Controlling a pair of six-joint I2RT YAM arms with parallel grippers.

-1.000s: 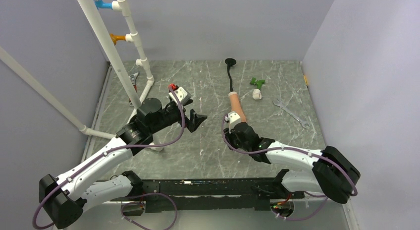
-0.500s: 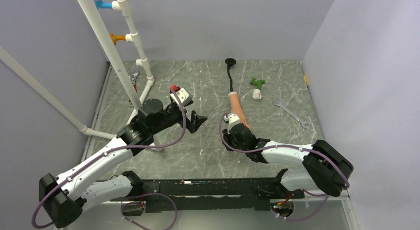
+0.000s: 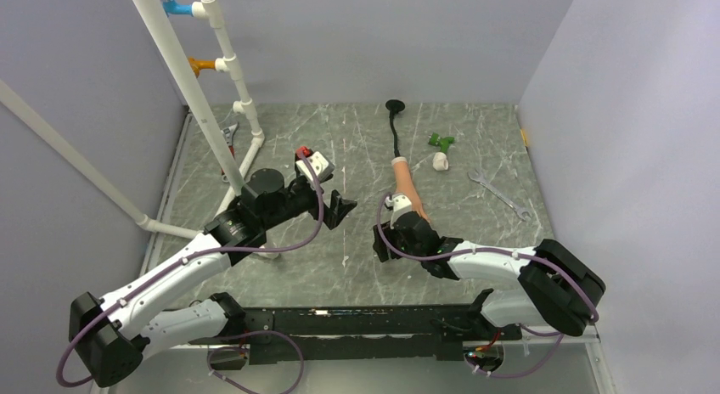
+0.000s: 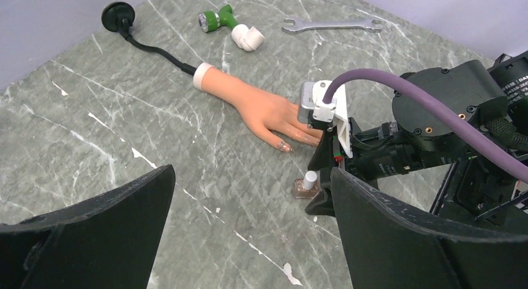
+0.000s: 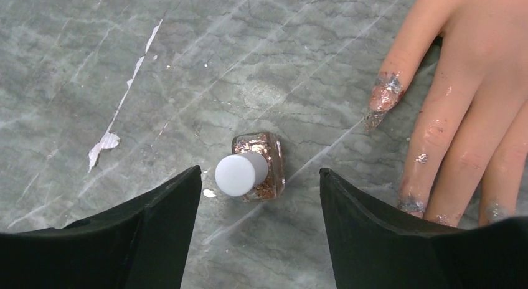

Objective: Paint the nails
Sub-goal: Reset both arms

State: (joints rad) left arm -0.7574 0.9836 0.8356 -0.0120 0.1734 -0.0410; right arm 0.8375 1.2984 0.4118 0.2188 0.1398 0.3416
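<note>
Your right gripper (image 5: pixel 260 180) has its jaws parted and hangs over the small bottle (image 5: pixel 252 167). There's a gap on each side, so it grips nothing. The bottle stands upright just off the fingertips of the mannequin hand (image 3: pixel 407 190), apart from them. Your left gripper (image 3: pixel 340 209) is spread wide and empty, to the left of the mannequin hand with bare table (image 3: pixel 340 139) between them.

That bare stretch, left of the mannequin hand and running toward the near edge, is your open room. Right of it lies a wrench (image 3: pixel 499 192), and the side wall is well beyond that. Past its wrist sit a green and white fitting (image 3: pixel 440 149) and the black suction foot (image 3: pixel 395 107) on its stalk, near the back wall. The white pipe frame (image 3: pixel 229 97) stands well off to the left.

As for writing, the white lettering on your right arm's housing is cut by the frame edge in the left wrist view and can't be read. No label shows on the bottle, only a white cap over coppery glitter.

The mannequin hand lies flat, palm down, peach with a white cuff. The nails (image 5: pixel 383 97) carry patchy silver-copper glitter, and it's smeared past the tips onto the finger skin.
</note>
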